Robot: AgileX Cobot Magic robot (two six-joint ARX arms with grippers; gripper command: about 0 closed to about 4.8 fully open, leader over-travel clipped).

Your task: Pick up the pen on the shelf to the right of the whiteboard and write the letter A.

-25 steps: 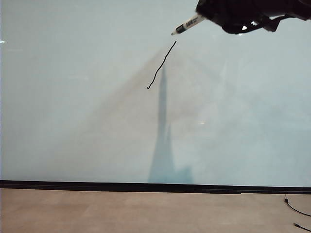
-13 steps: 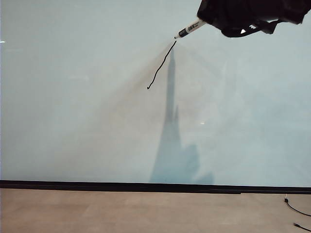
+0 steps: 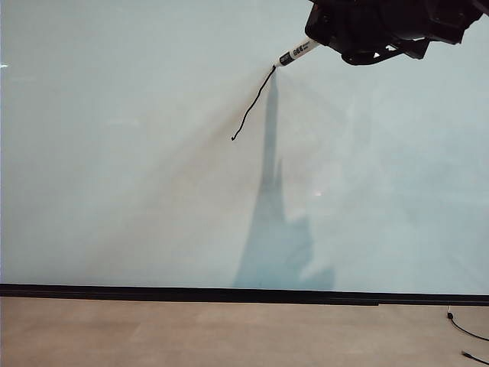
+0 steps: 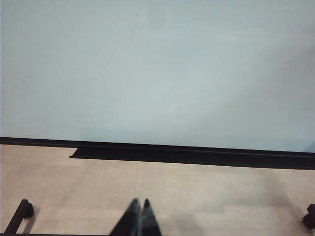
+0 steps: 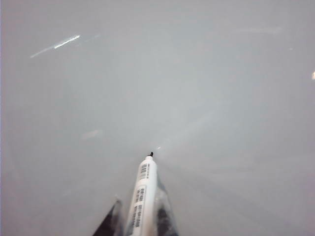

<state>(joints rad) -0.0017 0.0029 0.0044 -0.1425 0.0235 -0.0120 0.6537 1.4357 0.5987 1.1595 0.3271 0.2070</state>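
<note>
At the upper right of the exterior view the right gripper (image 3: 325, 34) is clamped on the pen (image 3: 298, 52), which slants down to the left so that its black tip sits at the top end of the single black stroke (image 3: 252, 103) drawn on the whiteboard (image 3: 114, 168). That stroke slants down to the left, so only the first leg of the letter A looks done. The right wrist view shows the pen (image 5: 141, 194) gripped between the narrow jaws, its tip (image 5: 151, 154) at or just off the glossy surface; contact itself cannot be told. To do the next leg well, the tip should start exactly at that apex and run down to the right at even, light pressure, without the barrel slipping in the grip. The left gripper (image 4: 139, 211) hangs low over the tan floor (image 4: 221, 196) at the bottom of its own view, fingertips together, holding nothing.
</note>
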